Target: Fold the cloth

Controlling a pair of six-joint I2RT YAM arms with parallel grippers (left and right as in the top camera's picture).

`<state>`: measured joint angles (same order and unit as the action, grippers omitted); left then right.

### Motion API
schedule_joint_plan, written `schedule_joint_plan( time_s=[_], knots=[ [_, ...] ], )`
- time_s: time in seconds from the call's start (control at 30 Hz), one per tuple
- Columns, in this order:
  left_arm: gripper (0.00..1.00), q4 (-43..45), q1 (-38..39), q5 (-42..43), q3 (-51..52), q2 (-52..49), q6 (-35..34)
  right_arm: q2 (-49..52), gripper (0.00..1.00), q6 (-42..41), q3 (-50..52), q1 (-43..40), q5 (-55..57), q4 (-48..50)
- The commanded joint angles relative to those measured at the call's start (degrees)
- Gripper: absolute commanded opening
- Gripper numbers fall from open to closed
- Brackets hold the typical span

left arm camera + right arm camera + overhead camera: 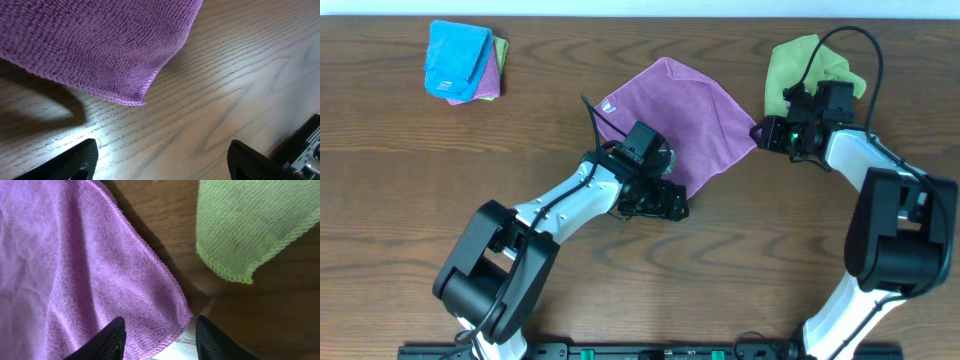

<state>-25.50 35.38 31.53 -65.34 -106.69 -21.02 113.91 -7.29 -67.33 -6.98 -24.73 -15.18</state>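
left gripper (162, 148): wide open and holding nothing. Its two black fingers (80, 161) sit low on either side of bare wood, and the near corner of the cloth lies just ahead of them without touching.
right gripper (160, 321): open, its dark fingers (107, 342) standing either side of the cloth's right-hand corner. The hemmed corner lies in the gap between them, but the jaws have not closed on it.
purple square microfibre cloth (680, 120): spread flat near the middle of the table and turned like a diamond, one corner toward each gripper.
small white tag (610, 105): on the cloth's left edge, near the left corner.
lime-green microfibre cloth (800, 68): rumpled on the table at the far right, behind the right gripper. It is near the purple cloth, with a strip of wood between them.
stack of folded cloths (460, 60): at the far left, well apart from the rest, with a blue one on top and green and pink edges showing beneath.
dark brown wood-grain table (400, 200): carries all the cloths.
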Motion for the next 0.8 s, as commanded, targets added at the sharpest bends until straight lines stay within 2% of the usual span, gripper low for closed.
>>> schedule_joint_plan(
  time_s=[0.0, 0.23, 0.33, 0.43, 0.53, 0.77],
  knots=[
    [0.85, -0.2, -0.1, 0.4, 0.1, -0.9, 0.0, 0.1, 0.44, -0.9, -0.1, 0.3, 1.8, 0.2],
    [0.86, 0.1, -0.1, -0.5, 0.1, -0.9, 0.0, 2.2, 0.41, -2.6, -0.1, 0.3, 1.3, 0.2],
    [0.86, 0.5, -0.1, -1.4, 0.1, -0.9, 0.0, 2.5, 0.35, -3.7, -0.1, 0.3, 0.8, 0.7],
    [0.86, 0.7, -0.1, -4.2, 0.1, -1.0, 0.0, 2.5, 0.23, -4.9, -0.1, 0.3, 0.5, 1.2],
    [0.86, 2.0, -0.1, -4.5, 0.1, -2.1, -0.5, 2.5, 0.02, -5.6, -0.1, 0.3, 0.5, 1.1],
    [0.81, 2.1, -2.9, -4.9, 0.1, -2.4, -0.5, 2.5, 0.01, -5.6, -0.1, 1.2, -1.3, -0.9]
  ],
)
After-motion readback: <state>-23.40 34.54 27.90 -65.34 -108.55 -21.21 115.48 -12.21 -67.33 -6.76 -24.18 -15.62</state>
